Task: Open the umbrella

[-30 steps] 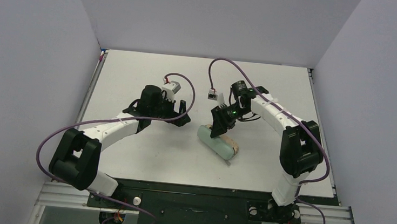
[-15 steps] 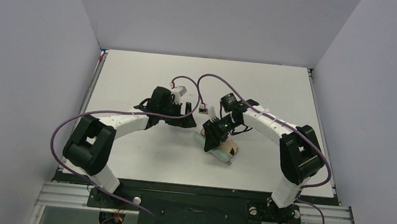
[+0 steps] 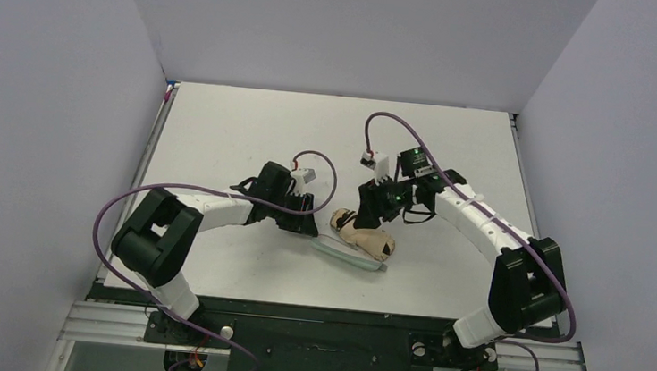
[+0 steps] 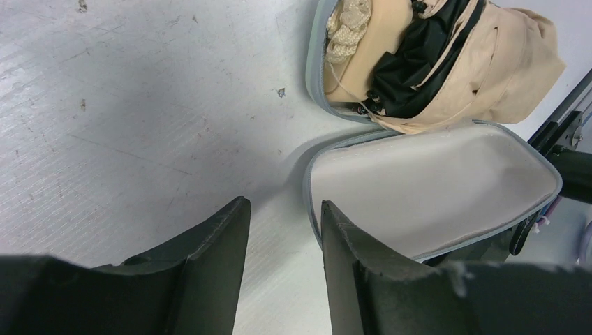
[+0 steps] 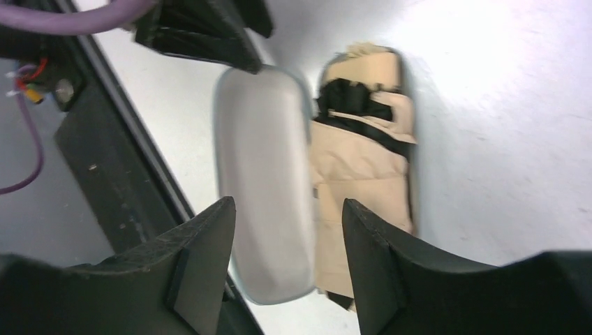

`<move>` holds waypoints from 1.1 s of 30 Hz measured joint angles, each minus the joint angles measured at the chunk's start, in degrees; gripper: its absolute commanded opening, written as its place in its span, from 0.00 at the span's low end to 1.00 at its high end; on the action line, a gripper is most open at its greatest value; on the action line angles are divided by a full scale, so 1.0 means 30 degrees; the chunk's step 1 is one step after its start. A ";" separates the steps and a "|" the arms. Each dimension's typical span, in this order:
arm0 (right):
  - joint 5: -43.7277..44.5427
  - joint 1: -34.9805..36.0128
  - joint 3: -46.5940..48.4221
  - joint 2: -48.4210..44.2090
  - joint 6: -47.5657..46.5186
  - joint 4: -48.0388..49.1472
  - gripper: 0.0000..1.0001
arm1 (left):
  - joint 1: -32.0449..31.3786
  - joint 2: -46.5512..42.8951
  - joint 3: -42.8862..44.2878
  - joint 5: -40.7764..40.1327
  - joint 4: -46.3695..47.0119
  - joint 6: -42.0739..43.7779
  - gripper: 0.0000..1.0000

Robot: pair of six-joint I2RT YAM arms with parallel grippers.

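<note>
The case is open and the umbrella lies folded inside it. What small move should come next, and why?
Probably lower the right end effector onto the folded umbrella and close on it, to lift it out. The umbrella lies loose in one half of the open case, and the right end effector hangs above the case with jaws apart and empty.

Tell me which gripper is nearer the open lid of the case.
Left. The left gripper sits low, right by the rim of the lid; the right gripper hovers higher, over the umbrella and lid.

Overhead; wrist views close, seemingly downward.
</note>
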 measured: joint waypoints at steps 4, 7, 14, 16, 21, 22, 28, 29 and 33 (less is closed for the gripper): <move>0.2645 -0.0029 -0.0750 -0.0481 -0.0102 0.0860 0.58 | -0.0044 0.0117 0.0000 0.0138 -0.0036 0.0270 0.38; 0.4911 0.1027 -0.1508 -0.0576 -0.0168 0.1428 0.65 | -0.0073 0.0124 0.0000 0.0138 -0.0153 0.0401 0.38; 0.8546 0.3220 -0.2572 -0.0568 -0.0634 0.2477 0.61 | -0.0073 0.0124 0.0000 0.0095 -0.0393 0.0707 0.37; 0.9442 0.3490 -0.2856 -0.0481 -0.0758 0.2994 0.58 | -0.0066 0.0124 0.0000 -0.0007 -0.0430 0.0714 0.37; 1.1111 0.3687 -0.3045 0.0131 -0.0925 0.3825 0.54 | 0.0211 0.0124 0.0000 -0.0146 -0.0495 0.0714 0.36; 1.1307 0.3708 -0.3111 0.0255 -0.0896 0.3963 0.54 | 0.0313 0.0124 0.0000 -0.0168 -0.0495 0.0714 0.36; 1.2211 0.4138 -0.3133 0.0510 -0.0772 0.4335 0.43 | 0.0561 0.0117 0.0007 -0.0226 -0.0554 0.0721 0.36; 1.2320 0.4182 -0.3096 0.0583 -0.0772 0.4328 0.39 | 0.0561 0.0117 0.0015 -0.0233 -0.0568 0.0721 0.37; 1.2641 0.4291 -0.2499 0.1129 -0.1027 0.4218 0.00 | 0.0663 0.0109 0.0138 -0.0379 -0.0641 0.0838 0.55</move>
